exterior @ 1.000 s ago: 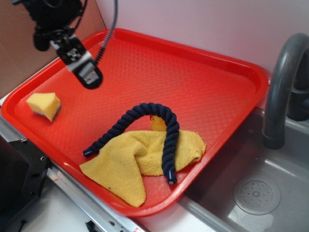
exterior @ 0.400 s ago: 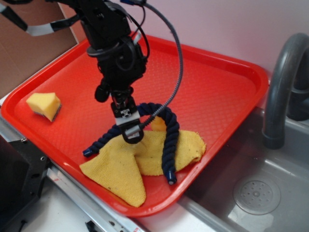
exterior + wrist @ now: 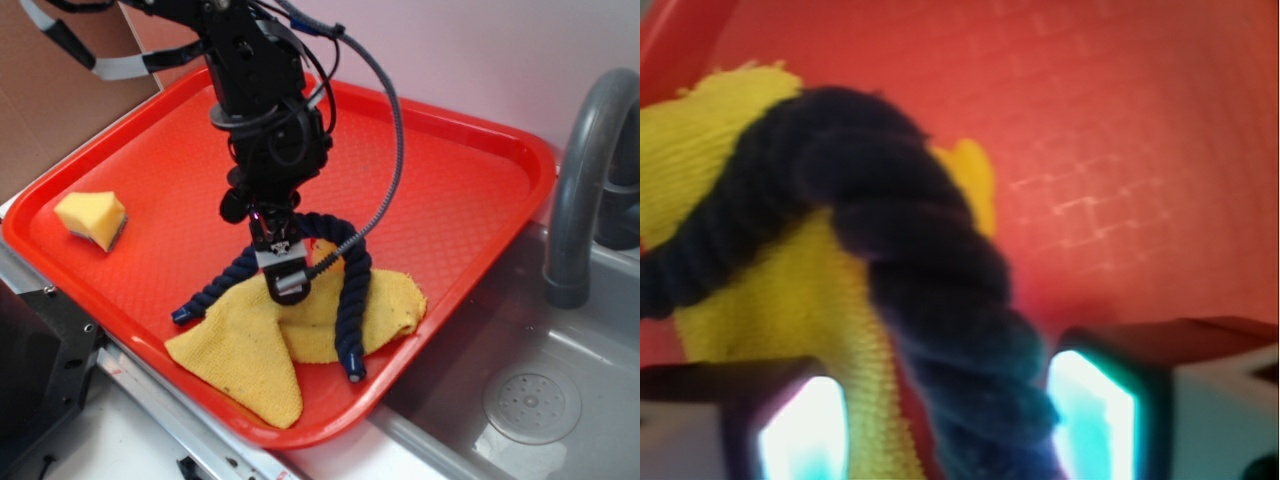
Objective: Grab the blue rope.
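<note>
We find no legible text, brand, or number; the gripper (image 3: 284, 272) bears only a small black-and-white patterned tag.

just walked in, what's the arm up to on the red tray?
The gripper is down over the blue rope, which arches across the yellow cloth on the red tray. The wrist view shows the rope between the open fingers, not yet clamped. A yellow sponge sits untouched at the tray's left side.

Tray (image 3: 470, 180) left of sink (image 3: 560, 400), faucet (image 3: 580, 190) behind sink. Rope (image 3: 350, 290) arches over cloth (image 3: 250, 350) at tray's front; sponge (image 3: 92, 218) far left. Gripper (image 3: 283, 275) above rope's bend, rope betw. fingers (image 3: 1095, 400).
</note>
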Controlling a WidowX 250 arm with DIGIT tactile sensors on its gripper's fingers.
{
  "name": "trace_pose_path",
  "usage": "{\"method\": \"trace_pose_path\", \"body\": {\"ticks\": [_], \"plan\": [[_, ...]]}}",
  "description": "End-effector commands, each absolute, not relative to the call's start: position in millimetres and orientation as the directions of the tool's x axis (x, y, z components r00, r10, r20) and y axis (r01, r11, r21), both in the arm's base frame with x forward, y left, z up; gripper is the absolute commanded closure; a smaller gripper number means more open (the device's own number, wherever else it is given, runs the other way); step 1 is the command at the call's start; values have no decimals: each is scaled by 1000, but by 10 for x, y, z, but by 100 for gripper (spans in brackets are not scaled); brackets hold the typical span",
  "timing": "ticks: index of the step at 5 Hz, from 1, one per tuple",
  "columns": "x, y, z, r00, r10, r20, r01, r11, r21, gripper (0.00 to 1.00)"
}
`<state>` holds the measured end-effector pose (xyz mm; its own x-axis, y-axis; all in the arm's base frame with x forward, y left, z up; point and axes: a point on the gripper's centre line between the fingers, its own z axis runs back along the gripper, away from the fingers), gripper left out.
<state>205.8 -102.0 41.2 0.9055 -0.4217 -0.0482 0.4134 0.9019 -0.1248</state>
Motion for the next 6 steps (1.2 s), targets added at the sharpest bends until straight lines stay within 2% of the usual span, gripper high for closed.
{"method": "trace_pose_path", "body": {"ticks": [1, 2, 3, 4, 5, 6], "plan": [[2096, -1029, 464, 928, -373, -16, 368, 920, -132, 100], [2099, -1016, 477, 935, -354, -16, 349, 929, -124, 100], [2056, -862, 795, 978, -206, 40, 209, 971, -116, 100], [1996, -518, 1298, 999, -10, 43, 14, 996, -87, 100], [1841, -199, 1791, 979, 130, 157, -120, 990, -68, 100], [1691, 4, 2248, 949, 266, 171, -261, 964, -52, 100]]}}
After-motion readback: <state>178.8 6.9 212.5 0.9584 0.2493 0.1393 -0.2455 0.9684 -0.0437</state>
